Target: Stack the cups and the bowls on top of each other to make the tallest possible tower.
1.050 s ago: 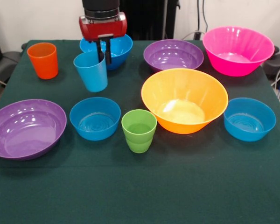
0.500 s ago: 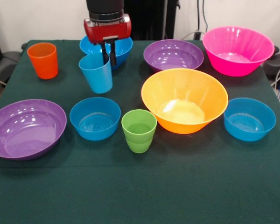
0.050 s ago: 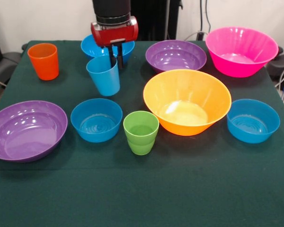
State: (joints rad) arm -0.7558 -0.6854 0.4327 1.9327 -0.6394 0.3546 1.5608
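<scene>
Gripper: red-and-black gripper comes down from above with its dark fingers clamped across the rim of the light blue glossy plastic cup, one finger inside the wall, one outside; the cup hangs slightly tilted
Cup position: between the orange glossy plastic cup and the far wide purple plastic bowl, just in front of the far small blue plastic bowl; whether its base touches the dark green tablecloth I cannot tell
Handling: thin, stiff and light by the look of it; the glossy wall seems slippery, so a one-wall pinch may let it swing; the rim is the sensible hold, since it leaves the base free to be set down
Look: plain tapered tumbler, open mouth up, smooth sides, empty
Other pieces: green plastic cup with a ridged lower half near the front centre; large orange-yellow plastic bowl just beside it; large pink plastic bowl at the far corner; near wide purple plastic bowl at the other side; two more small blue plastic bowls in the front row
Tower: nothing is stacked yet; every piece but the held cup stands apart on the cloth
</scene>
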